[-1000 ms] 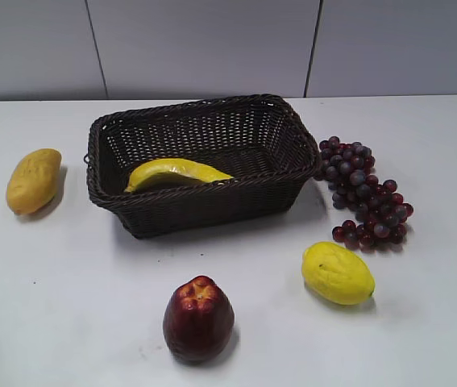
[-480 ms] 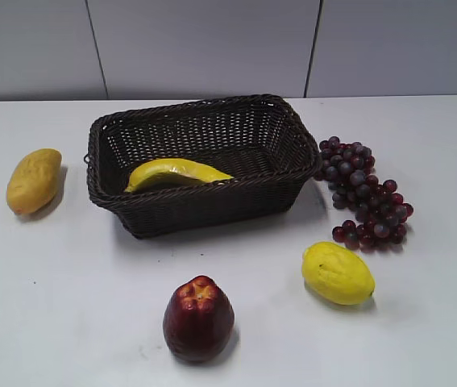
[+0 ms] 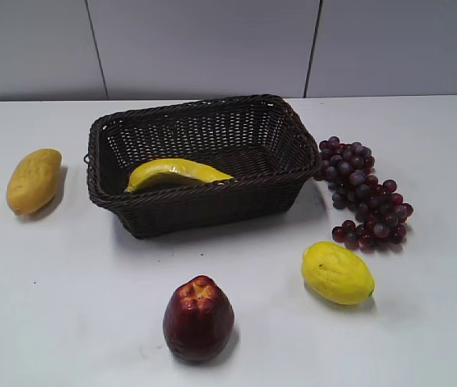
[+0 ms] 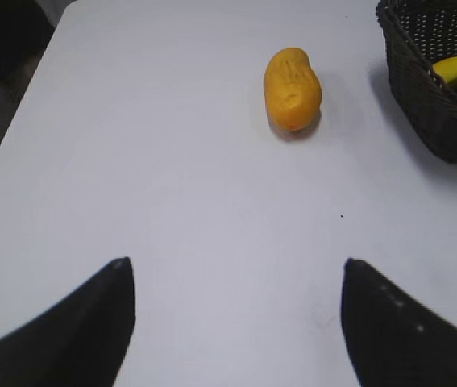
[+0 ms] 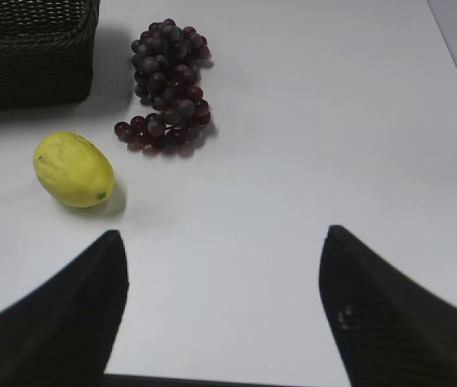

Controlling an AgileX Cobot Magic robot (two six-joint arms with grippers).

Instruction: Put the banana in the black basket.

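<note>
The banana point(image 3: 176, 172) lies inside the black basket point(image 3: 212, 211), along its near wall toward the left end, its pointed tip aimed right; in my left wrist view only one yellow-green end of it shows over the braided rim. The basket stands on the white table point(image 3: 67, 298), a little back of centre. My left gripper point(image 4: 236, 322) hangs above bare tabletop with its two dark fingers spread wide and nothing between them; my right gripper point(image 5: 222, 310) is likewise parted and empty. Neither arm appears in the exterior view. An orange-yellow mango-like fruit point(image 3: 33, 181) rests well left of the basket, apart from it. A bunch of dark red grapes point(image 3: 363, 193) lies just beside the basket's right end, the uppermost berries close against the wicker. A plump yellow lemon-like fruit point(image 3: 337, 272) sits in front of the grapes, near but not touching them. A dark red apple-like fruit point(image 3: 198, 318) stands upright near the front edge, well apart from the basket. No brand, label or legible writing appears on any object.
</note>
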